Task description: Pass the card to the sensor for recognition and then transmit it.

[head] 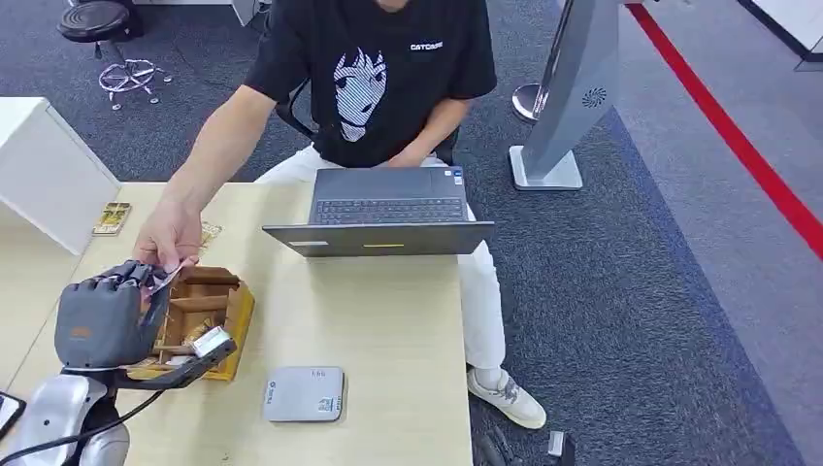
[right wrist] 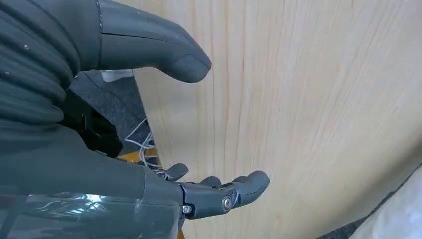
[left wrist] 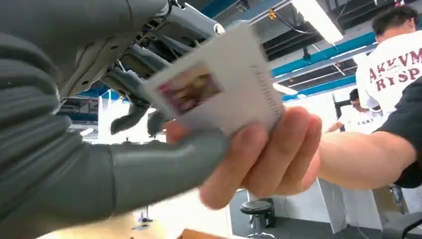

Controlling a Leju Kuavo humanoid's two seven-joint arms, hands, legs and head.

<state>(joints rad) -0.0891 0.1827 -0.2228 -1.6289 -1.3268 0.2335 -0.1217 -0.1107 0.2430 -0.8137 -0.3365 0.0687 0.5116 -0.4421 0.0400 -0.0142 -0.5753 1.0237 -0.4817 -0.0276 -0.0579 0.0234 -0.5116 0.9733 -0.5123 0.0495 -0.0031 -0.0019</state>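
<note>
A white card (left wrist: pixel 219 84) with a small photo sits between the thumb and dark fingers of my left hand (left wrist: pixel 99 164). A person's hand (left wrist: pixel 268 149) grips the same card from the other side. In the head view my left hand (head: pixel 105 316) is raised above the wooden box (head: pixel 215 309), the card (head: pixel 167 279) pokes out at its fingertips, and the person's hand (head: pixel 170 233) reaches down onto it. The grey sensor pad (head: pixel 303 393) lies flat on the table to the right of my left hand. My right hand (right wrist: pixel 99 169) hangs open beside a wooden surface, holding nothing.
The person sits behind the table (head: pixel 388 320) with an open laptop (head: pixel 386 216) at its far edge. A small yellow item (head: pixel 113 217) lies at the far left by a white cabinet (head: pixel 44 165). A grey stand (head: pixel 568 107) rises from the carpet to the right.
</note>
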